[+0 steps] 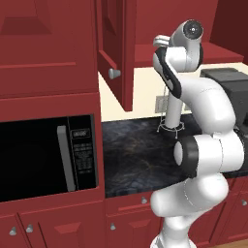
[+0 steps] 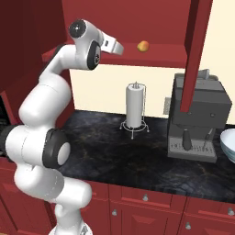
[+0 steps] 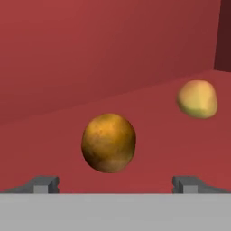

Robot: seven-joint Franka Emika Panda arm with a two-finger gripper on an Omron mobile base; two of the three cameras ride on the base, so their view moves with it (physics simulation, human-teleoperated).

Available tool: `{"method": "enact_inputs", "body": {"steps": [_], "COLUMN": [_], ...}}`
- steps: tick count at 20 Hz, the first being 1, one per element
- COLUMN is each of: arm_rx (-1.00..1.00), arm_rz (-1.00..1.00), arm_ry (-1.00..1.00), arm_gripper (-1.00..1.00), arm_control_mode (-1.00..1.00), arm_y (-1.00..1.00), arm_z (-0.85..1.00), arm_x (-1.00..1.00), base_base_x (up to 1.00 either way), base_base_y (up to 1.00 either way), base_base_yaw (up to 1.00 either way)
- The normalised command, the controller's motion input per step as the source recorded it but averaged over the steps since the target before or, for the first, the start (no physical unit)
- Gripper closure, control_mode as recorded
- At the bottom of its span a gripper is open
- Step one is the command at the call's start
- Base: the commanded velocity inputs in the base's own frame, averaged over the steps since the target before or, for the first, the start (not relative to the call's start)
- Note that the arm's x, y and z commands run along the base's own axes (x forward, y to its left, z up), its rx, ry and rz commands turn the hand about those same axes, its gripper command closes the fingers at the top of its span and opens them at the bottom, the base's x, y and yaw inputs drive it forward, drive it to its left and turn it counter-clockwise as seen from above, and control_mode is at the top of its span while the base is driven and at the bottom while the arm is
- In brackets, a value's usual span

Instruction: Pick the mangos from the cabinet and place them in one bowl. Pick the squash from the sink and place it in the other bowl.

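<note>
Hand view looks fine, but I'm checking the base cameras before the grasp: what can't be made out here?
- Darker mango: hidden in the left base view by the arm; the right base view shows just the yellow mango.
- Bowl: cut off by the right base view's edge.
- Gripper: fingertips can't be made out.

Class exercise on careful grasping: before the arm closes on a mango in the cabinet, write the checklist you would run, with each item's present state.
1. Gripper open: ok, fingertips spread wide.
2. Darker mango between the fingertips' line: ok, roughly centred.
3. Yellow mango clear of the grasp: ok, farther back, apart.
4. Cabinet door open: ok.
5. Fingertips far enough around the fruit: cannot tell.
6. Bowl reachable: cannot tell, just its edge is seen.
</note>
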Motion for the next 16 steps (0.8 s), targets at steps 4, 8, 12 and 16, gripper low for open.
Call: {"method": "enact_inputs", "body": {"steps": [4,8,12,16], "arm_rx": [0.00,0.00,0.00,0.00], "arm_rz": [0.00,0.00,0.00,0.00], "arm_ry": [0.01,0.00,-0.01,-0.01], "arm_gripper": [-1.00,-1.00,-1.00,-1.00], "arm_control_mode": [-1.00,-1.00,-1.00,-1.00], "arm_y": [-0.11,-0.02,0.00,0.00], "arm_z": [0.00,0.00,-0.07,-0.11], "arm_x": [0.10,0.03,0.12,0.27], "base_base_x": [0.00,0.00,0.00,0.00], "base_base_y": [0.00,0.00,0.00,0.00], "base_base_yaw": [0.00,0.00,0.00,0.00]}}
